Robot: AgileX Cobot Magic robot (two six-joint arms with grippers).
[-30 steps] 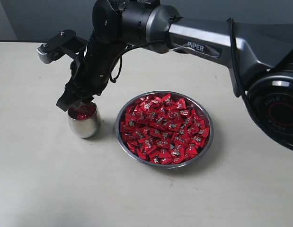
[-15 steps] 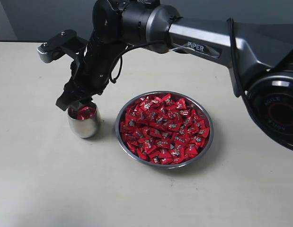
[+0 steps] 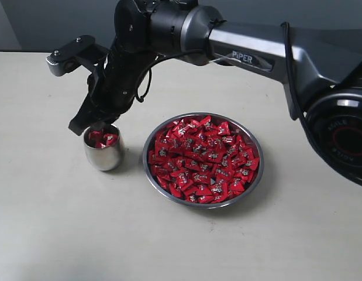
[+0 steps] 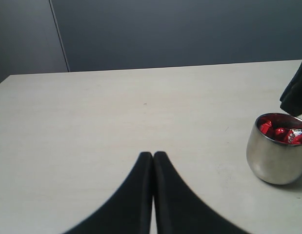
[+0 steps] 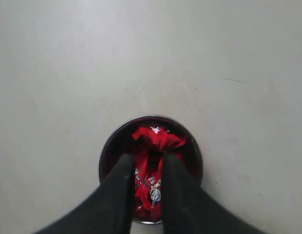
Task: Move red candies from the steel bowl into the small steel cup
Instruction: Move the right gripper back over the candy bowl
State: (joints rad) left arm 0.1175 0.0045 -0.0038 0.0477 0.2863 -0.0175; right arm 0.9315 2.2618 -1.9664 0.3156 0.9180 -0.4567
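The small steel cup stands left of the steel bowl, which is heaped with red candies. More red candies lie inside the cup. My right gripper hangs just above the cup's mouth. In the right wrist view its jaws stand a little apart over the cup, and the candies showing in the gap lie in the cup, not between the pads. In the left wrist view my left gripper is shut and empty, well above bare table, with the cup off to one side.
The beige table runs under everything and ends at a dark grey wall. My right arm's black body reaches across from the right, above the bowl.
The right gripper's jaws have drawn closer together and it has stayed at the same height over the cup. The candies in the cup now show more fully. The left gripper has not moved.
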